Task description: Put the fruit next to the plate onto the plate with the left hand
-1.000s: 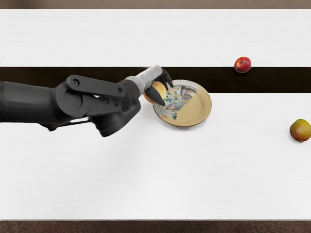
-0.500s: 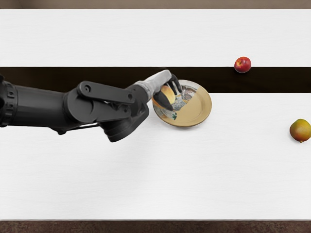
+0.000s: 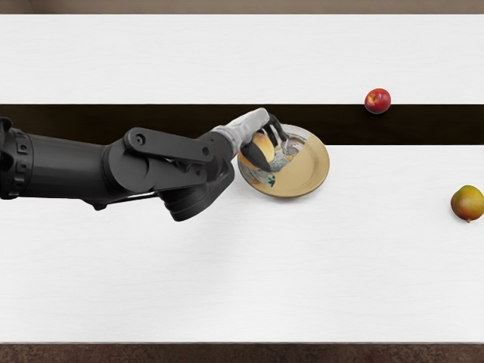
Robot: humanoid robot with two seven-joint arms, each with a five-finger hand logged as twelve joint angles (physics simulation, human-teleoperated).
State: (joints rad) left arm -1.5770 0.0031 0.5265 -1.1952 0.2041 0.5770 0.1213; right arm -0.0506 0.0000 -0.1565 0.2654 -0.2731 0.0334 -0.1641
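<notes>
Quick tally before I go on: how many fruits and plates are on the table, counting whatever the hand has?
Fruit: 3 (orange fruit gripped by the left hand over the plate's left side, red fruit, yellow-green fruit)
Plate: 1
Total: 4

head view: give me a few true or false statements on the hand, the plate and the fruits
1. The left hand grips an orange fruit over the left part of the plate. True.
2. The red apple lies on the plate. False: it lies apart, well off to the plate's right and farther back.
3. A yellow-green fruit sits near the picture's right edge. True.
4. The right arm reaches toward the plate. False: no right arm is in view.
</notes>
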